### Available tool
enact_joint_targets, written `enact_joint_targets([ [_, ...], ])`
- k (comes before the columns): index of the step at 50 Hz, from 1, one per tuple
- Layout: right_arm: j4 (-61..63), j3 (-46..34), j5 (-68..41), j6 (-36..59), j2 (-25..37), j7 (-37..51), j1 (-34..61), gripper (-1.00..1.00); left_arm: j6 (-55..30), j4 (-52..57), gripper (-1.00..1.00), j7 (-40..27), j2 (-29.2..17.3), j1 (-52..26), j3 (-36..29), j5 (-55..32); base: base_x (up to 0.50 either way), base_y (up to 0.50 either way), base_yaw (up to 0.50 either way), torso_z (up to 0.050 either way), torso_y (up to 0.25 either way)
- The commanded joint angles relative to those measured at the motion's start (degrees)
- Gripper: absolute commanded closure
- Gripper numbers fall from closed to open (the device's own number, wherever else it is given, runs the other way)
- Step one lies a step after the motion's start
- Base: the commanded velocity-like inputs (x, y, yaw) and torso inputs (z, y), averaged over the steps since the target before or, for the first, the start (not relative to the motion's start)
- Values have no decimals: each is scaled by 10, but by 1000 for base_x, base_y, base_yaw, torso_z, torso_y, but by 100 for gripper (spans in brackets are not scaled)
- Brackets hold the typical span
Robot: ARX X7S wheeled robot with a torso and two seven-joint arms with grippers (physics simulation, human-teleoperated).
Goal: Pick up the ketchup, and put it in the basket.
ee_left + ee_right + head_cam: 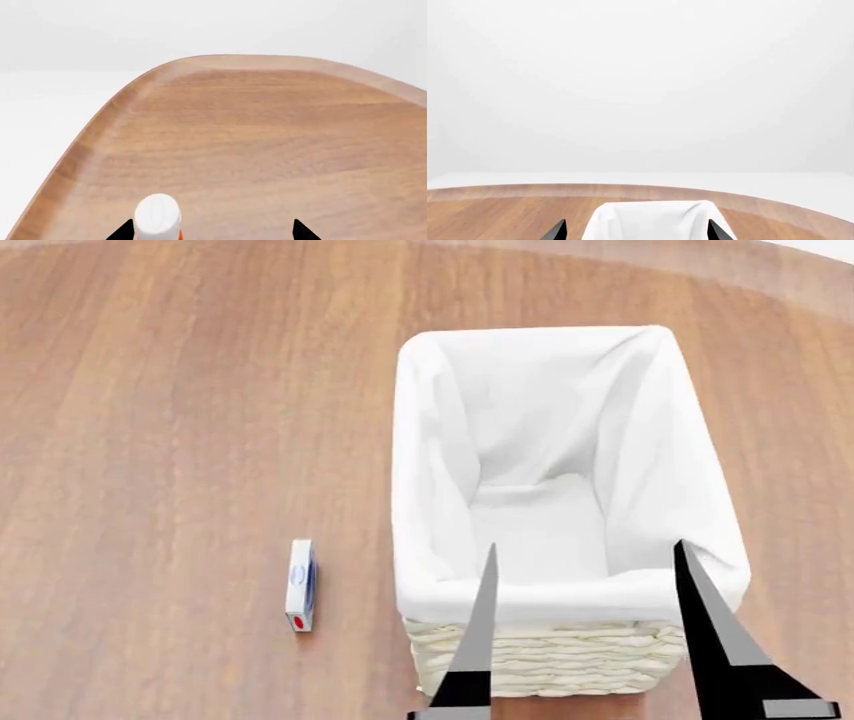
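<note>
1. The ketchup (159, 216) only turned up in the left wrist view. Just its white cap and a sliver of orange-red neck poked into the shot, and it looked upright on the wooden table (267, 150).
2. The left gripper (213, 232) had its two black fingertips spread wide. The bottle sat in the gap between them, tucked close against one tip and well apart from the other. I couldn't tell if that near tip actually touched the cap, but nothing was pinched.
3. A bare stretch of tabletop ran on beyond the bottle to a rounded corner of the table, so the ketchup was well in from that corner.
4. In the head view, the basket (561, 665) stood lengthwise, with its far end pointing at the table's far edge. The white liner was folded over the rim, the wicker showed at the near end, and the part of the inside in view showed only liner.
5. The right gripper (586, 548) hovered at the basket's near end with its fingers spread apart and nothing between them. Its wrist view showed the same thing, with the liner framed between the two tips.
6. A small white-and-blue box (302, 585) lay flat on the wood beside the basket, on the robot's left of it and not touching it.
</note>
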State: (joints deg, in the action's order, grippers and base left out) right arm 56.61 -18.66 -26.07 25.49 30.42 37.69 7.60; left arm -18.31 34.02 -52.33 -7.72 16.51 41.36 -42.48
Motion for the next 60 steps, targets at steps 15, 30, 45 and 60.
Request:
enact_joint_targets([
  [15,-10,8,5,-11,-4,-12,6,-100,23,-81,-100,20,-7,14,70,-12,0,0,0,0,0],
  [30,-11,3,5,-12,-2,-8,8,-100,33,-129,-100,41,-15,11,68,-7,0,0,0,0,0],
  [45,-10,-1,4,-11,1,-3,10,-100,48,-179,-100,76,-25,3,54,3,0,0,0,0,0],
  [60,-13,-2,0,-18,4,-1,10,-100,58,-204,-100,86,-35,-6,47,17,0,0,0,0,0],
])
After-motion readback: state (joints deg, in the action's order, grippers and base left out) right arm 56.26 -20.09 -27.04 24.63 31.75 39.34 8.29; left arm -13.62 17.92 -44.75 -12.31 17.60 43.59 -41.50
